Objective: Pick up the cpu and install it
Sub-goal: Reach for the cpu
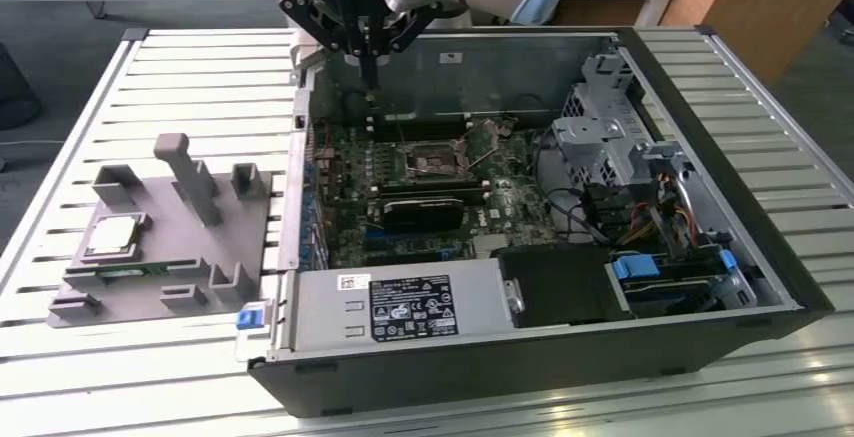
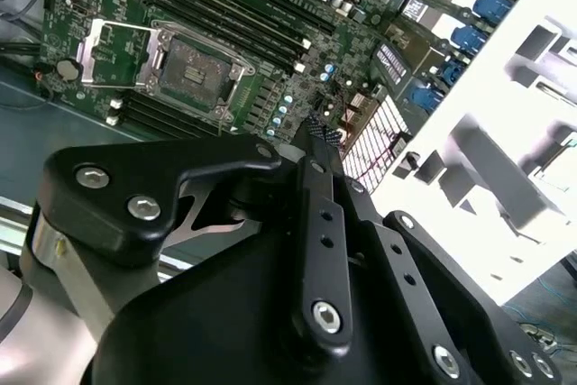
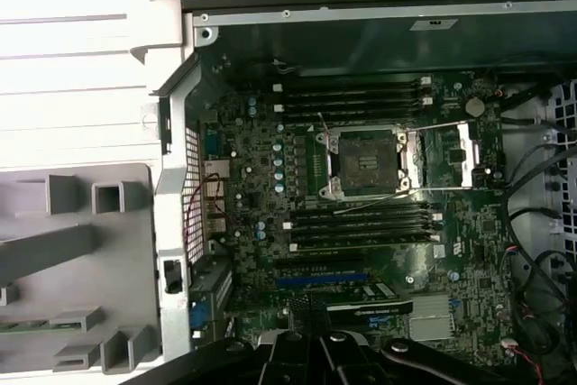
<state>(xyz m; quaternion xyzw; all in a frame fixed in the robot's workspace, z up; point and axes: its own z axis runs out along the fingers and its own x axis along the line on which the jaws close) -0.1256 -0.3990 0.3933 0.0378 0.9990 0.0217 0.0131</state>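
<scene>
Hovering above the computer case [image 1: 534,369], the hand [image 1: 367,69] is pressed together; the cpu [image 1: 114,235] lies on the holder [image 1: 200,262].

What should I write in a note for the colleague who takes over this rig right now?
Hand: shut, holding nothing, above the open computer case.
Cpu: lies on the grey holder block, on the table at the exterior view's left of the case.
Socket on the motherboard: open and empty.
Done: nothing that shows.
Left: the cpu is not yet picked up and not yet installed.
</scene>
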